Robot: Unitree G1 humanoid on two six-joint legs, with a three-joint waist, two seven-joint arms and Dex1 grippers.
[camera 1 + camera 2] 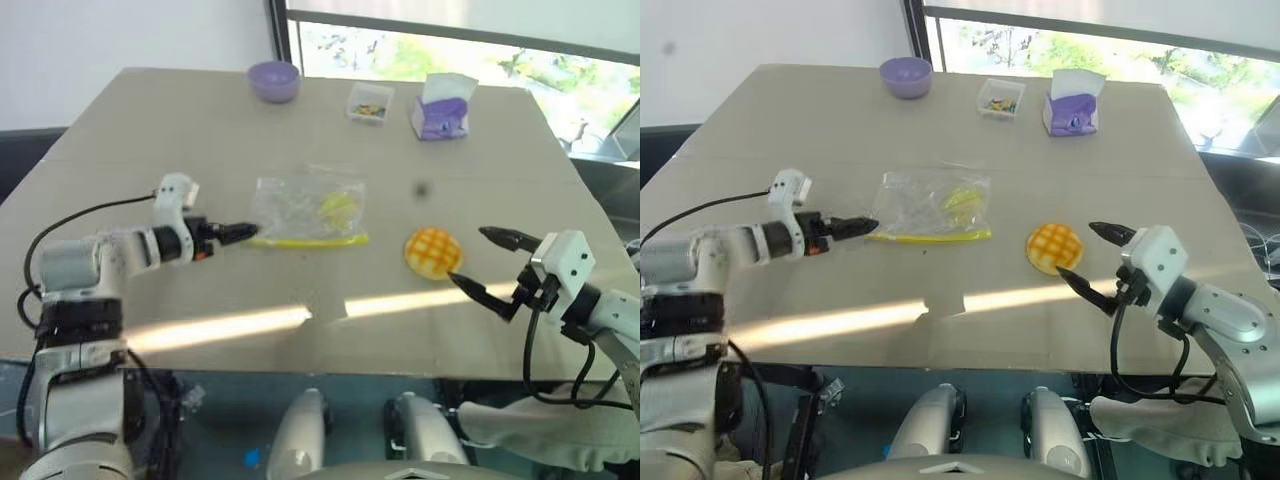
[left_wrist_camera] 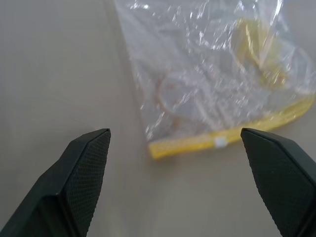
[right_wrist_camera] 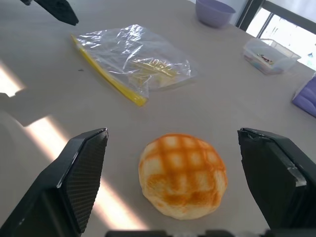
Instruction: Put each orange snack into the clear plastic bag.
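My right gripper [image 1: 482, 262] is standing wide apart beside the orange bun [image 1: 433, 252]. My left gripper [image 2: 177, 143] is gaping apart at the clear plastic bag [image 1: 308, 210] lying on the table [image 1: 200, 130].

I see a purple bowl [image 1: 273, 81] at the table's far edge, well beyond the left gripper [image 1: 243, 233] and far from it. A small clear box [image 1: 370, 102] of colourful bits stands beside the bowl, toward the right gripper's [image 1: 482, 262] side. A purple tissue box [image 1: 443, 108] with white paper sits farther along, well ahead of the right gripper. The beige table [image 1: 150, 130] bears all three.
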